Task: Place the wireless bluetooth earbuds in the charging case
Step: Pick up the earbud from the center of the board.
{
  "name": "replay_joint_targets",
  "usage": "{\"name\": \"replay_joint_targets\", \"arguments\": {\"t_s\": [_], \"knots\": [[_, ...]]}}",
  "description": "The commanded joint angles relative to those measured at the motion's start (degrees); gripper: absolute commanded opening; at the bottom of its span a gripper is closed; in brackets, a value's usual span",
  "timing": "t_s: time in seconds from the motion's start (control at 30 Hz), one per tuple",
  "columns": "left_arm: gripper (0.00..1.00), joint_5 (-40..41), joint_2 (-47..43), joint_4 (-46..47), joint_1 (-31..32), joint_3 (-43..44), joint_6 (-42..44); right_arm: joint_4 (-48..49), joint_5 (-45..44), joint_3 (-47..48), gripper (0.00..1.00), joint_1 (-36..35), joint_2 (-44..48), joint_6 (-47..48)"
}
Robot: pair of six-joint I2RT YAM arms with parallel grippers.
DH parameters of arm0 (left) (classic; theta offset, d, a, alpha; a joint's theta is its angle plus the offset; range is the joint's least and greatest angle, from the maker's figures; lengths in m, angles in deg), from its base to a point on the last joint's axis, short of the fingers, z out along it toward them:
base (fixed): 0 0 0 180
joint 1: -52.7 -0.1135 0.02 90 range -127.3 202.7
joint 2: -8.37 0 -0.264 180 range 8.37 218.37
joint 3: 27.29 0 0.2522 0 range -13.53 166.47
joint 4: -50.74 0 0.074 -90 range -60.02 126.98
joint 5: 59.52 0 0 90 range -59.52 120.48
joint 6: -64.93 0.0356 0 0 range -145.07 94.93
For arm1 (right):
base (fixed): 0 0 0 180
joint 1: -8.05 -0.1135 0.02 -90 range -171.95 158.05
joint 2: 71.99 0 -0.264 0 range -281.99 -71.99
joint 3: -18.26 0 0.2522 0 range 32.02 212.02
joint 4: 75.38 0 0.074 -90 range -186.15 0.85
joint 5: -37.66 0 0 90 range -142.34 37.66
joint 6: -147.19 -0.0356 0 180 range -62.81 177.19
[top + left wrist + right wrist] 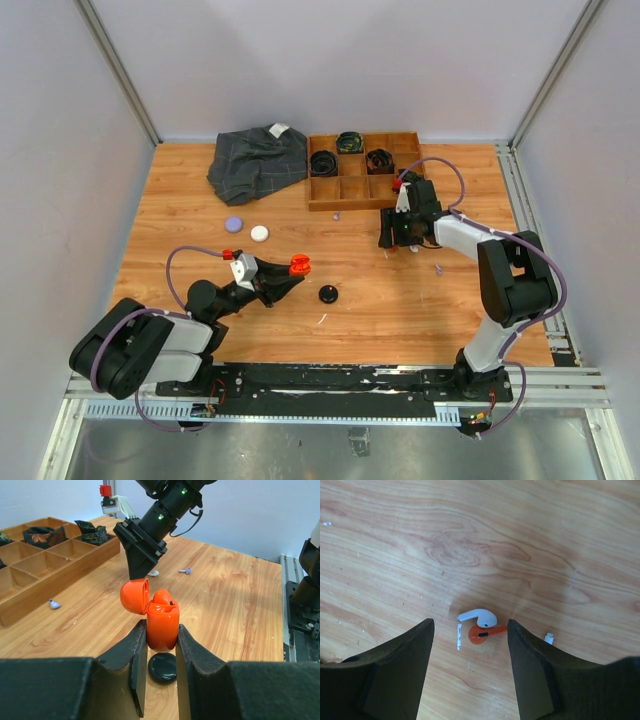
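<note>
My left gripper is shut on an orange charging case, held upright above the table with its lid swung open to the left. An orange earbud sits in the case's top. In the top view the case is left of centre. My right gripper hangs open just above the table, in front of the wooden tray's right part, its fingers either side of a white earbud and an orange earbud lying against each other. Neither finger touches them. Purple earbuds lie loose on the wood.
A black puck lies just beyond the left fingertips. White and purple pucks sit further left. The wooden compartment tray holding black coiled belts stands at the back, a grey cloth beside it. Another white earbud lies right of the right fingers.
</note>
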State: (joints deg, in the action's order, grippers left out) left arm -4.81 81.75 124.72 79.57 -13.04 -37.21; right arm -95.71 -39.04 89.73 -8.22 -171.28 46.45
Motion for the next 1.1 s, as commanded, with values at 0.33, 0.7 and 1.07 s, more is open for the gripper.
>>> {"name": "replay_joint_targets", "arguments": {"t_s": [0.33,0.7,1.07], "knots": [[0.02,-0.56,0.22,13.80,0.37,-2.51,-0.20,-6.51,7.13,-0.65,0.57,0.60,0.89,-0.20],[0.02,-0.75,0.02,13.86,0.37,-2.43,-0.60,-12.42,0.05,2.25,0.53,-3.93,1.51,2.65],[0.02,-0.66,-0.50,13.80,0.37,-2.60,-0.61,-12.41,-7.50,5.25,0.46,-6.36,-1.06,4.61]]}}
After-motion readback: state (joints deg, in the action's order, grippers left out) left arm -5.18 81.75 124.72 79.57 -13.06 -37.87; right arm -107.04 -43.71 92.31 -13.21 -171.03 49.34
